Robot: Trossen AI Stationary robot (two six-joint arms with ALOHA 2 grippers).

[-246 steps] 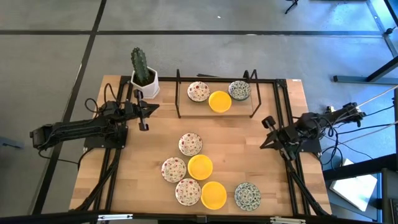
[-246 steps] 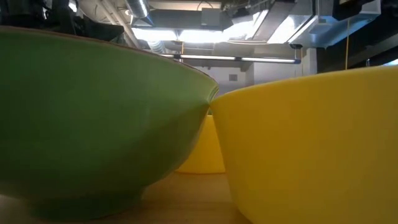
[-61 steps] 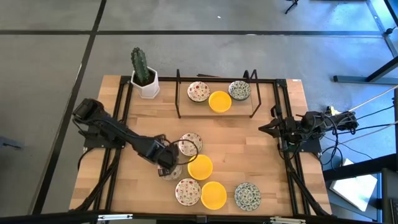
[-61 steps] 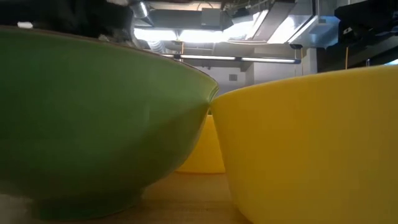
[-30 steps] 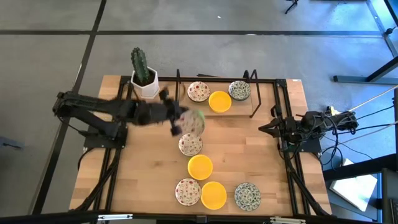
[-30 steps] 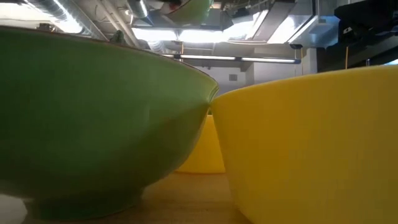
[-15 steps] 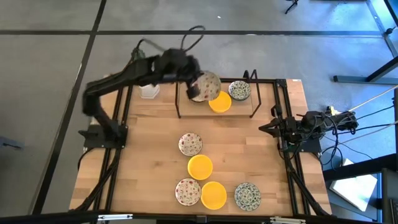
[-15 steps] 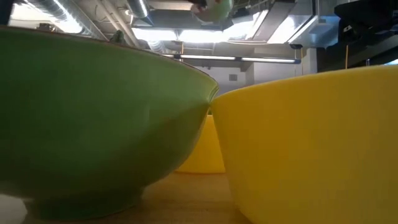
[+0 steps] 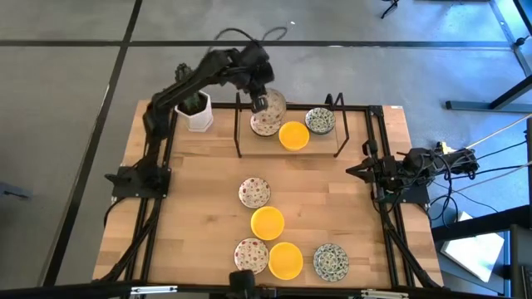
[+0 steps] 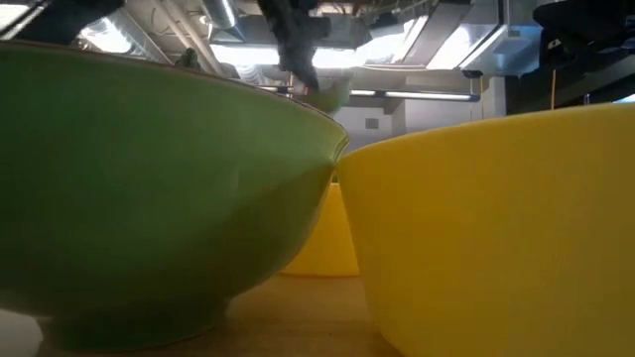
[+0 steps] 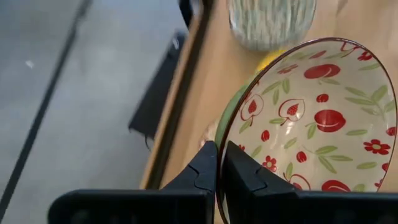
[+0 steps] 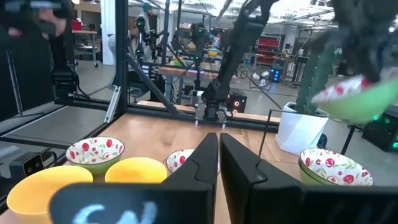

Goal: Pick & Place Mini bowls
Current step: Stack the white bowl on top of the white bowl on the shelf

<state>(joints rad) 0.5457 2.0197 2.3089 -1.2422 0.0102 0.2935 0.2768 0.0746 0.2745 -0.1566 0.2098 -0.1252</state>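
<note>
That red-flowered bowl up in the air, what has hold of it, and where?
The left hand pinches the red-flowered mini bowl by its rim.

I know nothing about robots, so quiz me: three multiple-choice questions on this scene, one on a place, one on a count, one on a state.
1. Where is the left gripper?
A. over the black wire rack at the table's far edge
B. beside the front bowls
C. off the table

2. How many plain yellow shallow bowls show from above?
A. one
B. three
C. five

3. The left gripper is
A. open and empty
B. shut on the white red-flowered bowl
C. shut on the cactus pot

Answers: 1 A, it hangs over the rack. 2 B, one in the rack and two in front. 3 B, the wrist view shows its fingers pinching the rim.
</note>
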